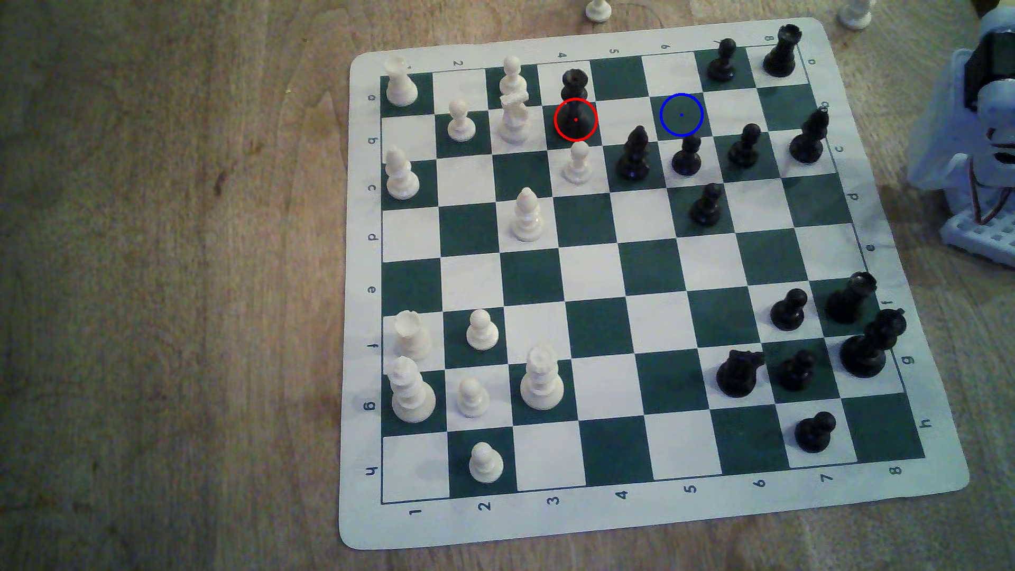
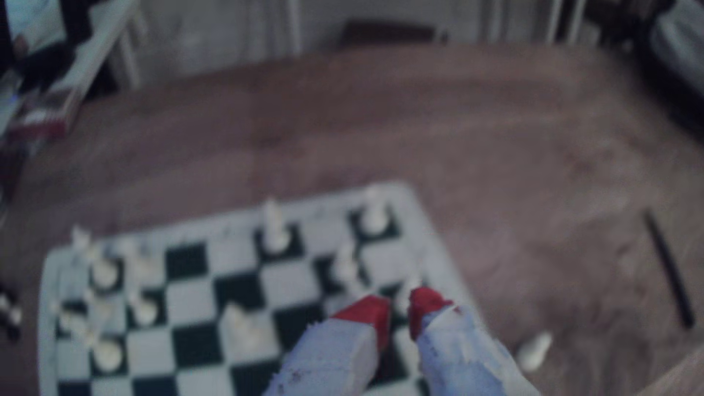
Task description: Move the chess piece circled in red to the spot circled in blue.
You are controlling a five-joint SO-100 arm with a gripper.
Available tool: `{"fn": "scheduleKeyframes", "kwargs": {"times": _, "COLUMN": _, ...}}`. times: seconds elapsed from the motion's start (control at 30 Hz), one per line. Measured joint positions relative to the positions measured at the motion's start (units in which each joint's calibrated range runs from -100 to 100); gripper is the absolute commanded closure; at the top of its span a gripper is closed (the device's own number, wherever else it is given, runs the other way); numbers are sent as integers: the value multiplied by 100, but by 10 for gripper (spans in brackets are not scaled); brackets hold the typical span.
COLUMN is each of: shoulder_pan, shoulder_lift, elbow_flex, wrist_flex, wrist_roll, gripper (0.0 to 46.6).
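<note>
We see the chess piece (image 1: 575, 101) standing upright on a dark green square of the board (image 1: 631, 521), a red ring drawn around its base, in the far rows toward the exterior view's top. The spot (image 1: 681, 115), a green square with a blue ring, lies 2 squares toward the exterior view's right in the same row, bare, with a black pawn (image 1: 686, 156) just beside it. In the blurred wrist view our gripper (image 2: 399, 304) hangs beside the board, its 2 red-tipped fingers (image 2: 367, 312) narrowly parted and holding nothing.
</note>
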Motion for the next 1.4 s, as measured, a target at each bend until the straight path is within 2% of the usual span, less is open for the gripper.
{"fn": "scheduleKeyframes", "kwargs": {"times": 0.1, "shoulder_pan": -324, "shoulder_lift": 679, "elbow_flex": -723, "wrist_flex": 964, "wrist_roll": -176, "gripper": 450}}
{"fn": "scheduleKeyframes", "kwargs": {"times": 0.2, "shoulder_pan": -487, "shoulder_lift": 1232, "elbow_flex": -1283, "wrist_flex": 1753, "wrist_roll": -186, "gripper": 453}}
{"fn": "scheduleKeyframes", "kwargs": {"times": 0.37, "shoulder_pan": -531, "shoulder_lift": 1575, "elbow_flex": -1446, "wrist_flex": 1944, "wrist_roll": -190, "gripper": 446}}
{"fn": "scheduleKeyframes", "kwargs": {"times": 0.53, "shoulder_pan": -531, "shoulder_lift": 2137, "elbow_flex": -1455, "wrist_flex": 1857, "wrist_roll": -230, "gripper": 353}}
{"fn": "scheduleKeyframes", "kwargs": {"times": 0.67, "shoulder_pan": -509, "shoulder_lift": 2815, "elbow_flex": -1708, "wrist_flex": 1578, "wrist_roll": -283, "gripper": 306}}
{"fn": "scheduleKeyframes", "kwargs": {"times": 0.73, "shoulder_pan": -450, "shoulder_lift": 3192, "elbow_flex": -2024, "wrist_flex": 1578, "wrist_roll": -386, "gripper": 288}}
{"fn": "scheduleKeyframes", "kwargs": {"times": 0.83, "shoulder_pan": -428, "shoulder_lift": 3779, "elbow_flex": -2359, "wrist_flex": 1323, "wrist_roll": -518, "gripper": 295}}
{"fn": "scheduleKeyframes", "kwargs": {"times": 1.0, "shoulder_pan": -413, "shoulder_lift": 4441, "elbow_flex": -2449, "wrist_flex": 749, "wrist_roll": -596, "gripper": 310}}
{"fn": "scheduleKeyframes", "kwargs": {"times": 1.23, "shoulder_pan": -37, "shoulder_lift": 5488, "elbow_flex": -2458, "wrist_flex": 199, "wrist_roll": -611, "gripper": 304}}
{"fn": "scheduleKeyframes", "kwargs": {"times": 1.4, "shoulder_pan": 103, "shoulder_lift": 5589, "elbow_flex": -2476, "wrist_flex": 56, "wrist_roll": -611, "gripper": 311}}
